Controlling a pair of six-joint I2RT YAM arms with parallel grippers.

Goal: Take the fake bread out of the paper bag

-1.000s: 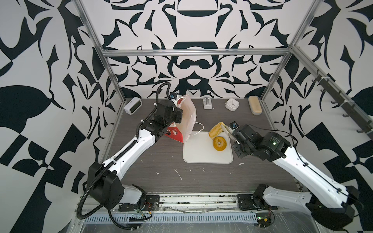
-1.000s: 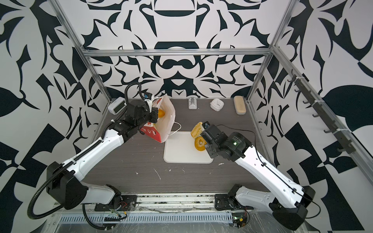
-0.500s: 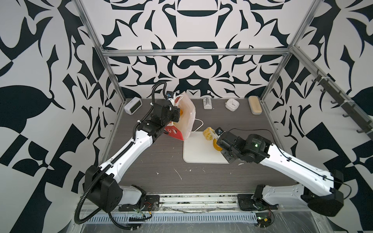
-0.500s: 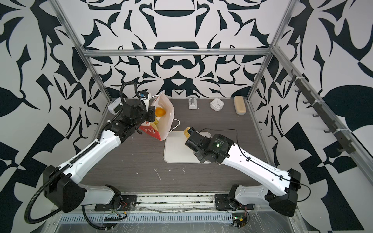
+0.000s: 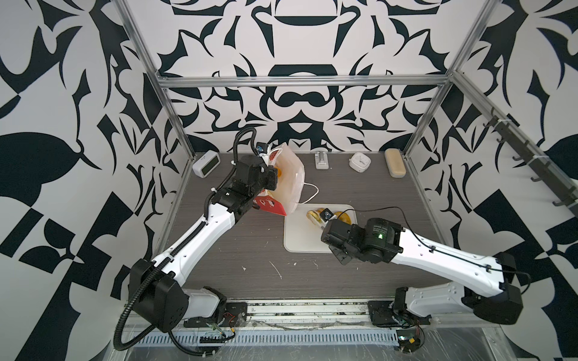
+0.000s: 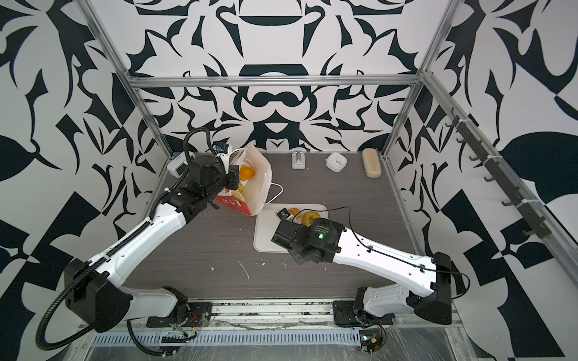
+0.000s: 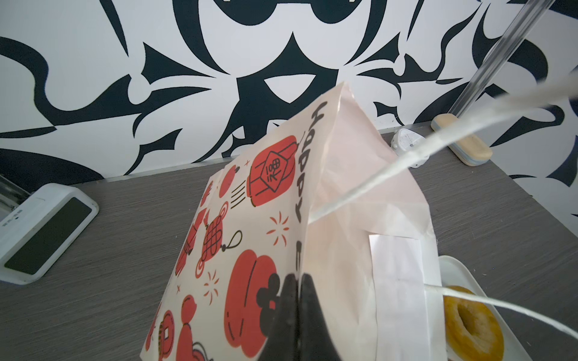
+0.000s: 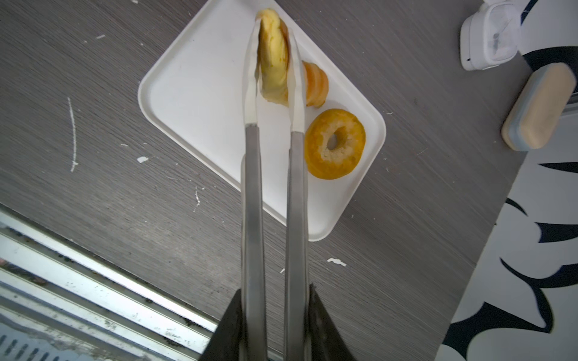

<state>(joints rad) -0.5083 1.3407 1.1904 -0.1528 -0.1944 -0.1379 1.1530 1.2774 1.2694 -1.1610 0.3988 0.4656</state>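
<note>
- fake bread (image 8: 334, 143) is split two ways: some at the white tray (image 8: 194, 93) in mid frame of both top views, the rest inside the paper bag (image 5: 292, 187) just up-left of the tray.
- The pale yellow pastry (image 8: 272, 59) sits between the tips of the tongs (image 8: 251, 203), over the tray's far edge. Both tips are against it. I can't tell whether it is lifted or resting.
- A striped orange piece (image 8: 316, 83) lies on the tray right beside that pastry.
- The ring bagel (image 6: 310, 216) lies flat on the tray near its upper right corner, apart from the tongs.
- In the bag an orange piece (image 6: 246, 172) shows through the open mouth, with yellower bits just under it.
- The bag is tilted with its mouth toward the top camera. It is white inside, with a red base corner at the tray's upper-left corner. The wrist view shows a pale side with red lantern figures.
- A white cord handle (image 5: 310, 194) hangs off the bag's right side onto the table (image 5: 244, 250).
- The left gripper (image 7: 298, 287) is pinched tight on the bag's side edge near the rim.
- The right gripper (image 8: 275, 297) is clamped around the tongs' two metal arms and holds them over the tray.
- Along the back edge of the table, from the upper left of the frame rightward: a white clock (image 5: 206, 162), a small clip (image 5: 321, 159), a white square device (image 5: 360, 162) and a beige oblong case (image 5: 395, 162).
</note>
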